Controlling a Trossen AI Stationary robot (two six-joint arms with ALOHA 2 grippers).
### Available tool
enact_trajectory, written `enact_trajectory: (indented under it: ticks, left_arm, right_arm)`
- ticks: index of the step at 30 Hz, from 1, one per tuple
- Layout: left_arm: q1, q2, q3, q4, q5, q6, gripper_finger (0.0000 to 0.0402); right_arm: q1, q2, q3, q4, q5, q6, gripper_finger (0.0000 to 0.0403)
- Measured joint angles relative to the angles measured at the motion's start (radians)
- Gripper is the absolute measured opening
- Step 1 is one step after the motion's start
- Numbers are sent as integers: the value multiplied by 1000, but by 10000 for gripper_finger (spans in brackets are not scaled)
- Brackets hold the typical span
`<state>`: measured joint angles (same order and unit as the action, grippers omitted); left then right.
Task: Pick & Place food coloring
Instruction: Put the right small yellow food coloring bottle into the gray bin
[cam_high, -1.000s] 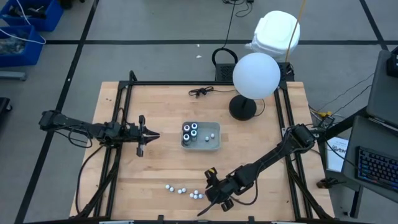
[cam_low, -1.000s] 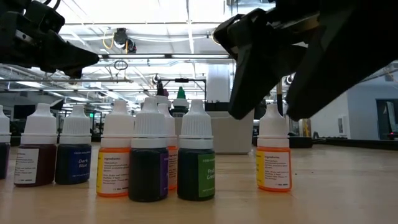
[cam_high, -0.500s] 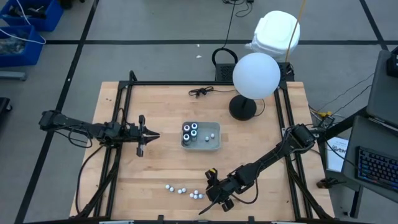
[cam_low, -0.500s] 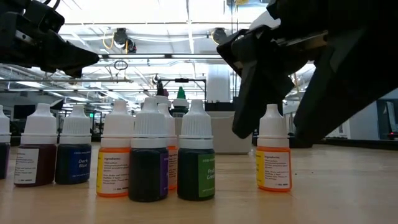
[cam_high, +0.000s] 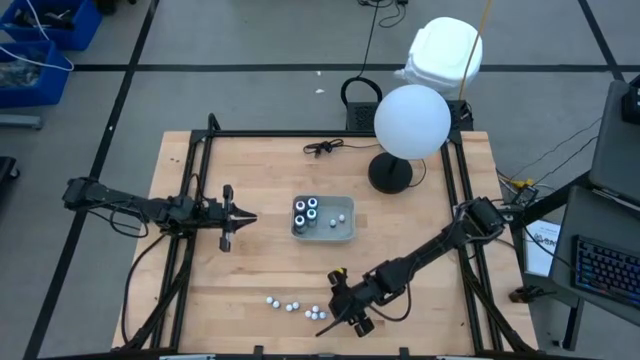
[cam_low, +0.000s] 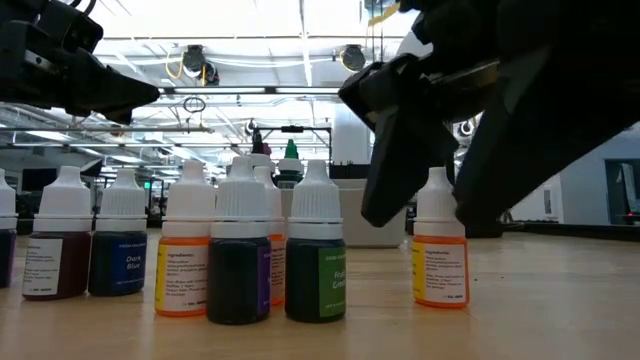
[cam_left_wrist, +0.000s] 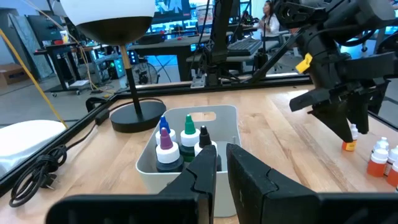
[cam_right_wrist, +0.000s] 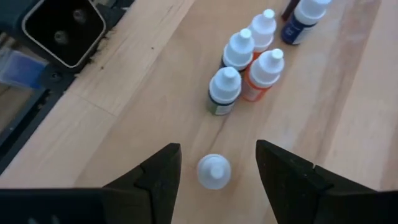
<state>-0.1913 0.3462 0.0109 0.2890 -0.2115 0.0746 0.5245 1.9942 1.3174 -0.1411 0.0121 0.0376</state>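
High view: wooden table (cam_high: 250, 260) carrying a grey tray (cam_high: 324, 231) at centre, a globe lamp (cam_high: 411, 120) on a black base toward the far edge, and a loose black cable (cam_high: 322, 148) beside it. Tray contents: four dark bottles with pale or teal tops, upright, plus two small white-capped food coloring bottles standing right of them. Loose food coloring bottles (cam_high: 295, 305): a short row of white-capped droppers near the front edge of the table, all standing upright, long axes vertical, caps up. Low view shows their labels: dark red, dark blue, orange, purple, green. One orange bottle (cam_low: 440, 250) stands apart from the cluster, to its right, with clear table all round. Right pincer (cam_high: 345, 308) hangs directly over this bottle, fingers (cam_right_wrist: 298, 177) spread wide on either side of its white cap (cam_right_wrist: 213, 171), not touching it. Nearest neighbours, a green bottle and an orange one, stand well clear of the fingers. Left pincer (cam_high: 245, 217) waits left of the tray, fingers nearly pressed together, holding nothing.
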Motion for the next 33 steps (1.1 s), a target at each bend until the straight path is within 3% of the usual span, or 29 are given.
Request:
enact_trajectory:
  ticks: [10, 26, 33]
  left_arm:
    - [0, 0, 0, 0, 0, -1, 47]
    - [0, 0, 0, 0, 0, -1, 47]
    - [0, 0, 0, -1, 0, -1, 47]
  right_arm:
    - [-8, 0, -16, 9, -18, 10, 191]
    - [-6, -1, -16, 30, -58, 4, 51]
    - [2, -100, -16, 17, -70, -14, 51]
